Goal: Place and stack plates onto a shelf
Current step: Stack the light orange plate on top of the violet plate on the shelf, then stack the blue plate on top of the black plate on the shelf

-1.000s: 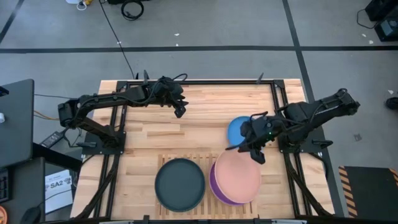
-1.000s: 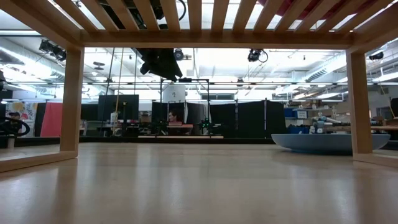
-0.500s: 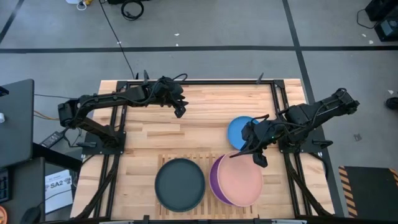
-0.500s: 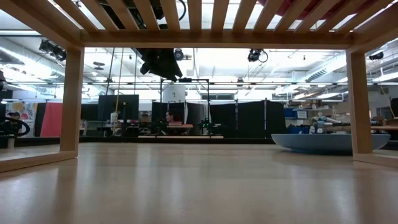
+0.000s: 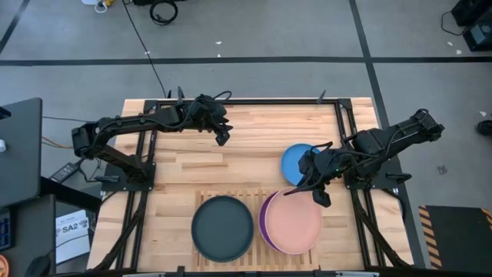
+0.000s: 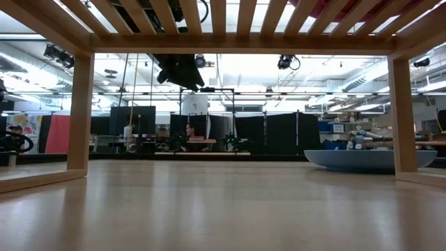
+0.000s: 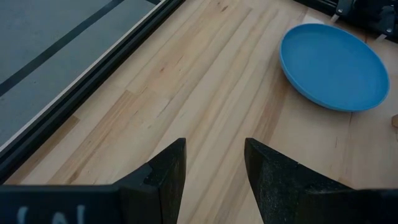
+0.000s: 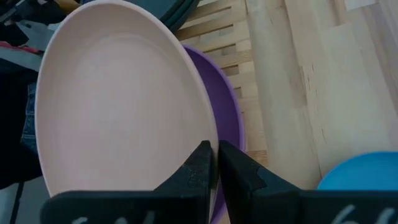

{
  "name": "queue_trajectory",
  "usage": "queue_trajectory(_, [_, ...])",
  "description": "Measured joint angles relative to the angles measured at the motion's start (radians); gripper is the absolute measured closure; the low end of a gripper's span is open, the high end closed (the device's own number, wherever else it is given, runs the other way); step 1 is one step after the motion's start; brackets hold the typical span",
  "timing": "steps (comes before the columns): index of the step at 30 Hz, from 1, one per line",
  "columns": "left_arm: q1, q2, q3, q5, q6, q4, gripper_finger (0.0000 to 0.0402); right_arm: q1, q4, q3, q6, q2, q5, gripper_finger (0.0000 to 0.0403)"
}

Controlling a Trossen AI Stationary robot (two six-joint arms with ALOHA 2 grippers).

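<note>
Pink on purple is where I have it now: my right gripper (image 5: 316,190) is clenched on the rim of the pale pink plate (image 5: 293,221), thin fingers pinched close with the rim between them, as the right wrist view shows. That plate stretches away ahead of the gripper, over the purple plate (image 5: 266,221), which peeks out along one edge beneath it. Both sit on the slatted shelf (image 5: 223,194), and the dark grey plate (image 5: 222,227) lies further along it, beyond the pair. Behind the gripper, on the bare tabletop, the blue plate (image 5: 296,160) waits, close to the wrist.

My worry is the offset. The pink plate looks shifted off the purple one, not nested square, so if I release here it may settle crooked, rock on the purple rim, or slide toward the shelf's near edge. I cannot tell whether it is fully down or tilted in my grip; letting go early would drop it. Backing out carelessly could also drag the rim or nudge the blue plate.

My left gripper (image 7: 214,171) hovers well away over bare planks, fingers parted and holding nothing.
</note>
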Motion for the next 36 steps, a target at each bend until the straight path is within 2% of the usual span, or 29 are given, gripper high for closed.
queue_trajectory(12, [0.0, 0.0, 0.0, 0.0, 0.0, 0.0, 0.0232, 0.0, 0.002, 0.0, 0.0, 0.0, -0.003, 0.0358])
queue_trajectory(29, [0.0, -0.001, 0.0, 0.0, 0.0, 0.0, 0.0232, 0.0, 0.027, 0.0, -0.034, 0.0, -0.003, 0.0278])
queue_trajectory(36, [0.0, -0.001, 0.0, 0.0, 0.0, 0.0, 0.0232, 0.0, 0.04, 0.0, -0.126, 0.0, 0.117, 0.0257])
